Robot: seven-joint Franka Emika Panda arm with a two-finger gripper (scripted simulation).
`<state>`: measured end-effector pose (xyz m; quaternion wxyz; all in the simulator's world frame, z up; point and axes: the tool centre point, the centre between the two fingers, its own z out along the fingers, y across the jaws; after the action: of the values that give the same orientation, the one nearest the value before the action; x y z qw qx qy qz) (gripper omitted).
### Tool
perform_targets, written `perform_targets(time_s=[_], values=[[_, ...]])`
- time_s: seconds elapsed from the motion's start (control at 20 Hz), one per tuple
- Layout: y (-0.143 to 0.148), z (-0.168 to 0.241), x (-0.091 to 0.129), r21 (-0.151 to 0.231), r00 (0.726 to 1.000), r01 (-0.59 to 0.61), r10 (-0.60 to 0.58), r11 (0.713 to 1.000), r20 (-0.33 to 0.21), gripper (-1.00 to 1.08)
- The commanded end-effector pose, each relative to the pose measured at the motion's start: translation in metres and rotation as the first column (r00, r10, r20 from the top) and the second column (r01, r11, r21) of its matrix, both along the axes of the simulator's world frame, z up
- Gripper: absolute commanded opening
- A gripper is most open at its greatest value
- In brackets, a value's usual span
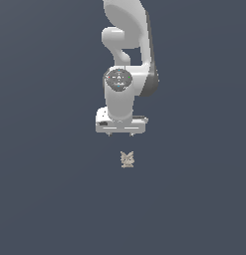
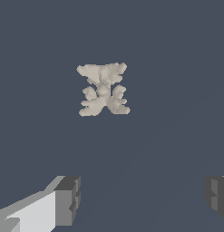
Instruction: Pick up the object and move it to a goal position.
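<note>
One object [image 1: 127,159] shows in the scene, a small beige-tan lump with stubby pointed projections, and it lies alone on the flat dark grey-blue surface [image 1: 50,199]. No container of any kind appears in either view, so the object sits in nothing and on nothing but that surface.

One gripper [image 1: 120,133] hangs at the end of the white arm [image 1: 125,60], pointing down. Its two fingers [image 2: 68,199] stand wide apart in the wrist view, with bare floor between them, so the hand is open and grips nothing.

The object [image 2: 103,89] is not between the fingers. In the exterior view it lies just below the fingertips and a little toward the exterior view's right of the hand's middle, clear of both fingers and touching neither.
</note>
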<state>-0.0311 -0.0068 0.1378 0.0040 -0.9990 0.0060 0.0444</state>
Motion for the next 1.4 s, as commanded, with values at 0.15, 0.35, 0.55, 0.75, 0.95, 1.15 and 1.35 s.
perform_targets(time_s=[0.15, 0.35, 0.55, 0.75, 0.95, 1.15, 1.35], values=[[0.002, 0.0, 0.0, 0.004, 1.0, -0.005, 0.005, 1.0, -0.001, 1.0], [0.009, 0.0, 0.0, 0.019, 1.0, -0.021, 0.021, 1.0, -0.008, 1.0], [0.011, 0.001, -0.003, 0.025, 1.0, -0.026, 0.026, 0.999, -0.012, 1.0], [0.011, -0.001, 0.0, 0.022, 1.0, -0.026, 0.026, 0.999, -0.008, 1.0], [0.013, -0.006, 0.011, 0.018, 1.0, -0.03, 0.03, 0.999, 0.004, 1.0], [0.017, -0.016, 0.027, 0.01, 0.999, -0.036, 0.035, 0.999, 0.026, 1.0], [0.023, -0.029, 0.048, 0.001, 0.998, -0.043, 0.043, 0.999, 0.054, 1.0]])
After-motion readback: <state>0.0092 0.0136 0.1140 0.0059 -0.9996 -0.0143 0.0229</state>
